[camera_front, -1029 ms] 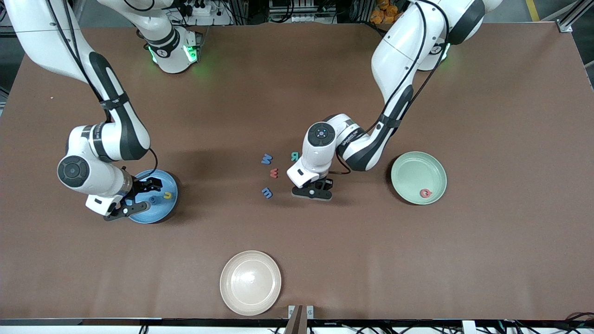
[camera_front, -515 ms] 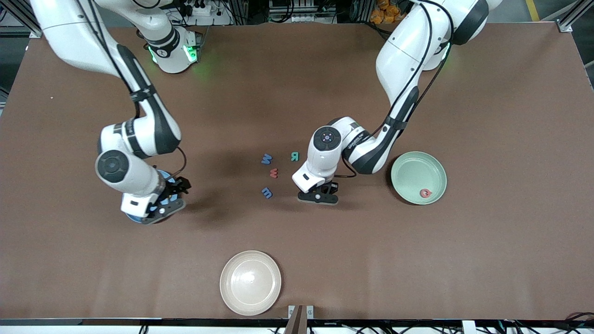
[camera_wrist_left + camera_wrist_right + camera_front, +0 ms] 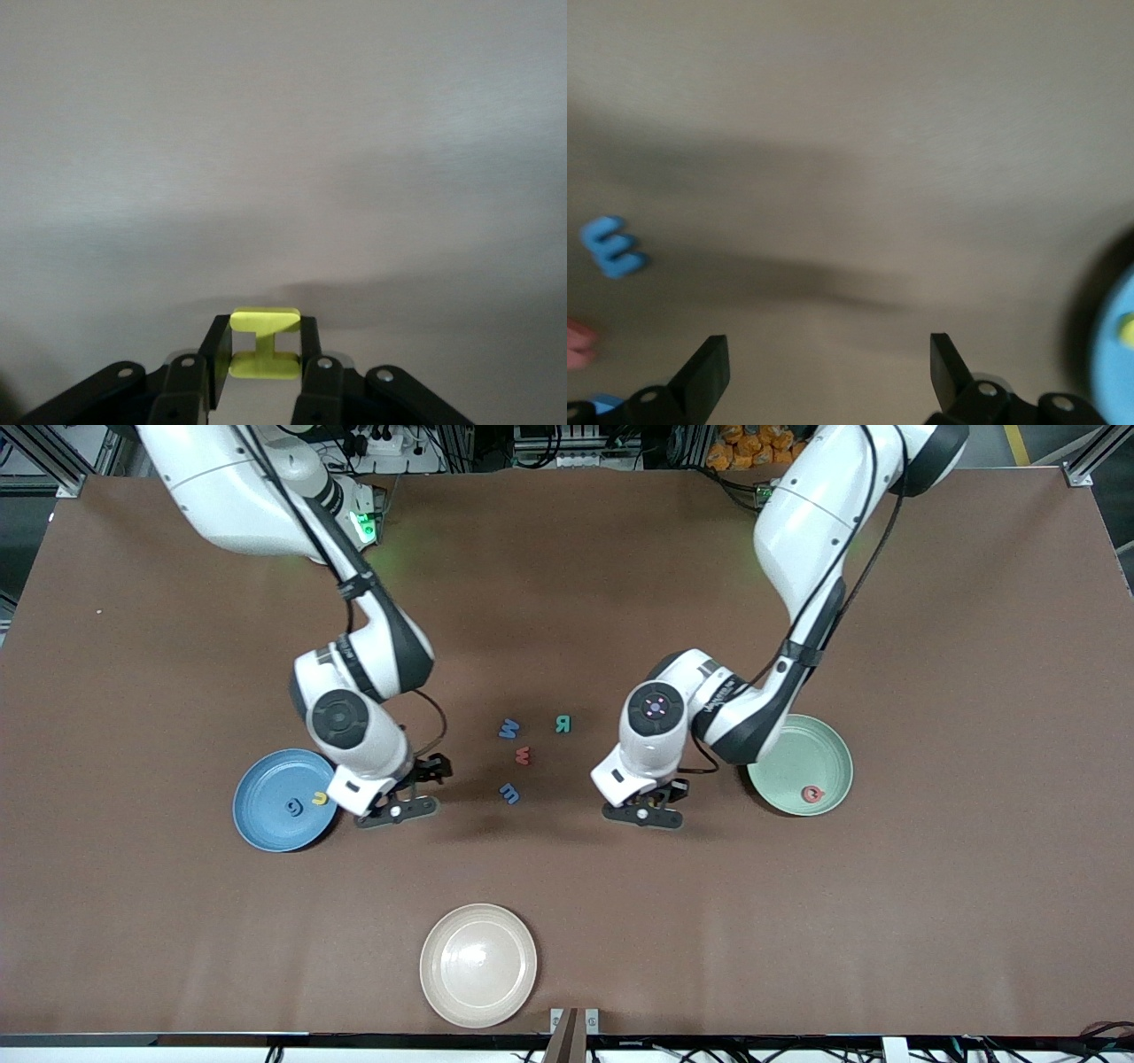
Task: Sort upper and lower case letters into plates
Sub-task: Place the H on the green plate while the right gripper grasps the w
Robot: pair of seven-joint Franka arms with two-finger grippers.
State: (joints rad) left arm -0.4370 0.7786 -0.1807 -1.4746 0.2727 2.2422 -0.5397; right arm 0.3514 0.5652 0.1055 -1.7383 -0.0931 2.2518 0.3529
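My left gripper [image 3: 645,812] is shut on a yellow-green letter I [image 3: 264,319], held over bare table between the loose letters and the pale green plate [image 3: 784,748]. That plate holds a red letter [image 3: 811,793]. My right gripper [image 3: 397,808] is open and empty over the table, beside the blue plate [image 3: 264,824], which holds a yellow letter [image 3: 319,798] and a blue letter [image 3: 292,806]. Loose letters lie mid-table: a blue w [image 3: 508,729], a green R [image 3: 563,724], a red w [image 3: 524,755] and a blue m [image 3: 509,792]. The blue m also shows in the right wrist view [image 3: 613,248].
A cream-beige plate [image 3: 478,965] sits empty near the table's front edge, nearer to the front camera than the letters. The brown table [image 3: 930,886] stretches wide around everything. The blue plate's edge shows in the right wrist view [image 3: 1112,354].
My right gripper has left the blue plate and moved toward the loose letters. My left gripper has moved with the yellow-green letter toward the green plate.
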